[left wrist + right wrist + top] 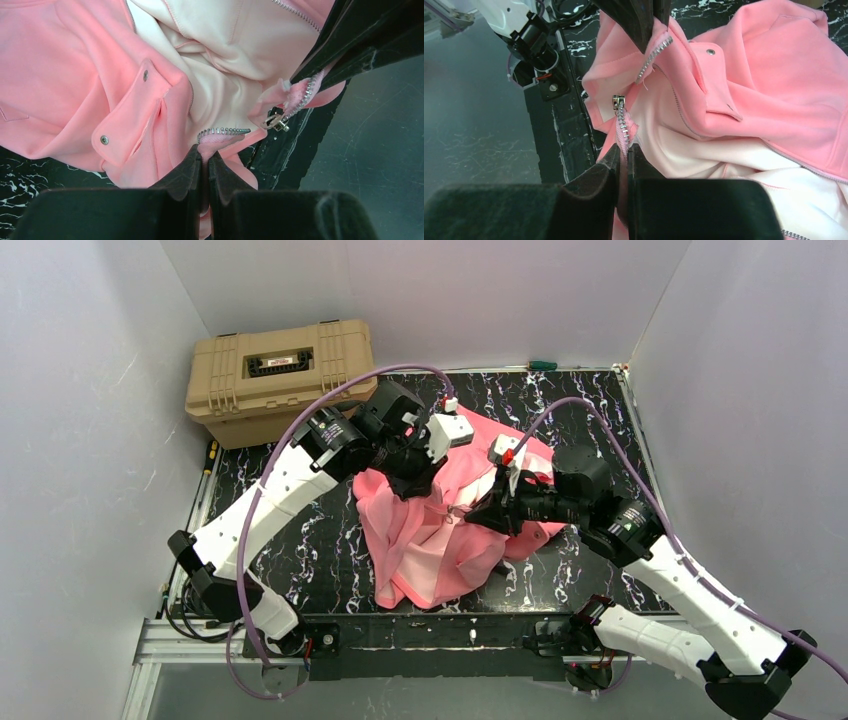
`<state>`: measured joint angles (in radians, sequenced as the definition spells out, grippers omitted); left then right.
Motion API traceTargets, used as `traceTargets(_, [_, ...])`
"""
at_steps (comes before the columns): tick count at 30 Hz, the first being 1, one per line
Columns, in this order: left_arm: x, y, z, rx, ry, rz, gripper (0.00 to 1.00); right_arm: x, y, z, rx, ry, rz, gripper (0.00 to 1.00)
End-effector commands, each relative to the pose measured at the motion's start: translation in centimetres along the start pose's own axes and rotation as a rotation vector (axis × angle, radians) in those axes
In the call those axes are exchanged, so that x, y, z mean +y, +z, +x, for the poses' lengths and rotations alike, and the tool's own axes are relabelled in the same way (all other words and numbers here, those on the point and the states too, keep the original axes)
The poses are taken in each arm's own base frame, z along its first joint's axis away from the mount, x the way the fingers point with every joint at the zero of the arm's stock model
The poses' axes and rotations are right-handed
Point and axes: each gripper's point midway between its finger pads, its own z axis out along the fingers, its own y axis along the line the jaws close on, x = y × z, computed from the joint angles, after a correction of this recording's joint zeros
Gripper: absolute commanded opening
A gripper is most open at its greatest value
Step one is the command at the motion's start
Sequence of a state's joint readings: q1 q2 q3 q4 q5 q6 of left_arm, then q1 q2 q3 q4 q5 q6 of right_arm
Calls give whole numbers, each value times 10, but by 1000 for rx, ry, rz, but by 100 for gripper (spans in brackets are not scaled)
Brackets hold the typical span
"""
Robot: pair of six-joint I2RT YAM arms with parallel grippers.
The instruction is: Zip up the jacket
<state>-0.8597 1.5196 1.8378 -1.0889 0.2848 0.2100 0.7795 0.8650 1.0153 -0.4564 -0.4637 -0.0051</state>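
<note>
jacket [440, 550] lies bunched in the middle of the table [300, 540], front open, pale lining showing. tan case [280, 370] sits at the far left corner, well apart and not involved.

left claw [206, 156]: pressed together, pinching the end of one zipper edge. a short run of bare teeth [225, 131] juts out of the pinch.

right claw [625, 150]: pressed together on the other zipper tape. the slider [617, 101] sits on that tape just beyond the fingertips.

the two zipper ends are near each other but apart, with no teeth meshed anywhere in view.

step in hand, as i read it: lining up the two bottom ends so the free end can enter the slider. nothing is zipped, so the task looks early.

next move likely calls for fine work: the left end turned parallel to the slider's mouth, then fed straight in and seated fully. both tapes want to be taut. the fabric is soft, so the free end may droop or twist and miss the slot. pulling the slider comes only after that.
</note>
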Motion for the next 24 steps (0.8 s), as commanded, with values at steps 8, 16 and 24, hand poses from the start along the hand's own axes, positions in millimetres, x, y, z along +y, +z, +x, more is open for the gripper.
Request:
traceTargets(8, [-2, -23, -14, -85, 50, -70, 0, 7, 11, -10, -52, -4, -67, 1])
traceTargets(16, [-2, -23, -14, -83, 52, -76, 0, 2, 15, -12, -103, -1, -45, 1])
traceTargets(24, [-5, -23, -11, -76, 74, -62, 0, -5, 16, -16, -122, -2, -33, 1])
